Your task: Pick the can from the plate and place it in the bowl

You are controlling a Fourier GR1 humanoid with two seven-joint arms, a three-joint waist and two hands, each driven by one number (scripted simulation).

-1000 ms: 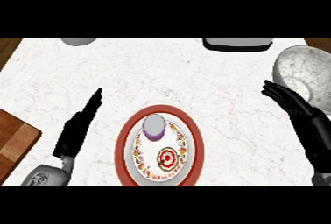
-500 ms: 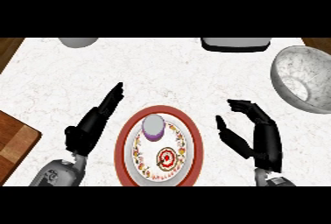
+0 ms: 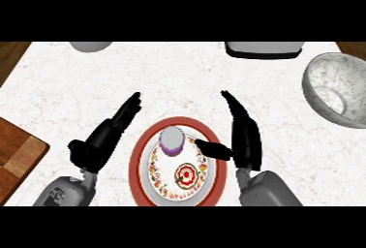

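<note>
Your right robot hand: open, fingers straight, thumb over the plate rim at 3 o'clock of the can | left robot hand: open at 9 o'clock | can upright on plate | bowl at 2 o'clock on the surface.

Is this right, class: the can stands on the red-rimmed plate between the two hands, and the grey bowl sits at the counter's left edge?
One detail is wrong. The can does stand on the red-rimmed plate, between the left hand and right hand, but the head view shows the grey bowl at the counter's right edge, not its left.
</note>
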